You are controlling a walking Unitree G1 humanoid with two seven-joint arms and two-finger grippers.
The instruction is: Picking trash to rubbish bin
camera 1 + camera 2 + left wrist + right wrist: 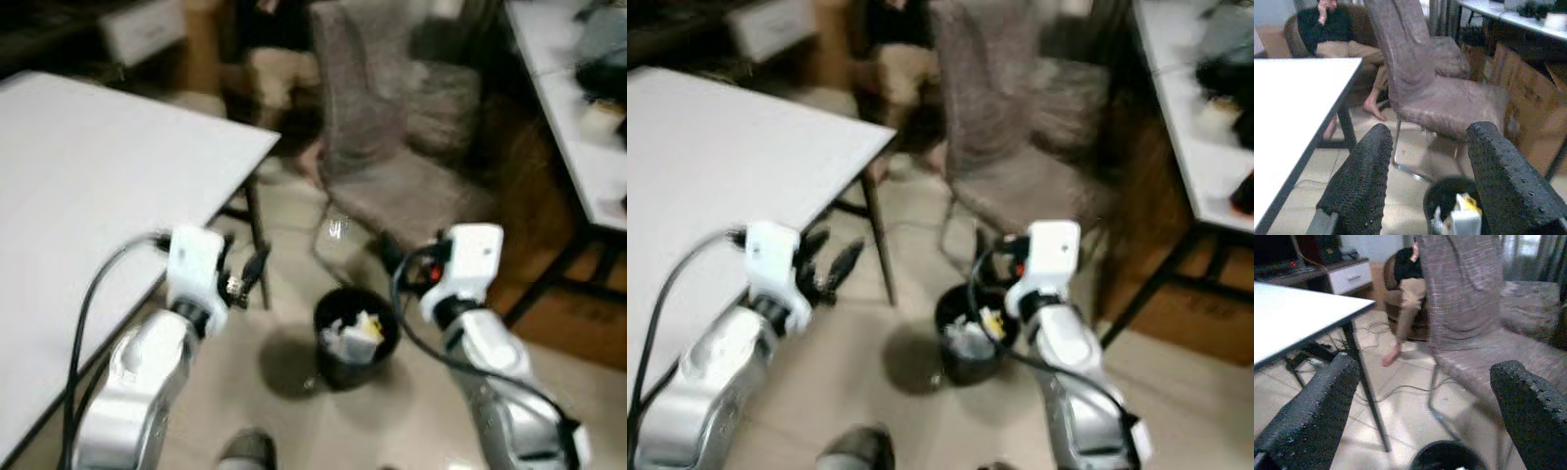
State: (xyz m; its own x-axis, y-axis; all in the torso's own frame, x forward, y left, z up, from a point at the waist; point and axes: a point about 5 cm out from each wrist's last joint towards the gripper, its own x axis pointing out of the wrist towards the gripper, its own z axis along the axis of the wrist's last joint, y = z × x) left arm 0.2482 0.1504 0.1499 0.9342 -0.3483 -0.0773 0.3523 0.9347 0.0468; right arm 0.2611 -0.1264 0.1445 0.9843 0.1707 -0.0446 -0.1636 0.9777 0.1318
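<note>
While both arms are hovering over the floor, status:
table point(88, 196): white top sitting at 9 o'clock, nothing on it.
chair point(382, 147): grey, standing at 12 o'clock beyond the bin; a seated person point(1337, 34) behind it.
rubbish bin point(357, 338): black, standing on the floor at centre, trash point(355, 333) already lying inside.
left gripper point(245, 274): fingers spread apart, carrying nothing.
right gripper point(1425, 406): fingers apart, carrying nothing, held up short of the bin.
step: drop looks done; next is finding more trash.
</note>
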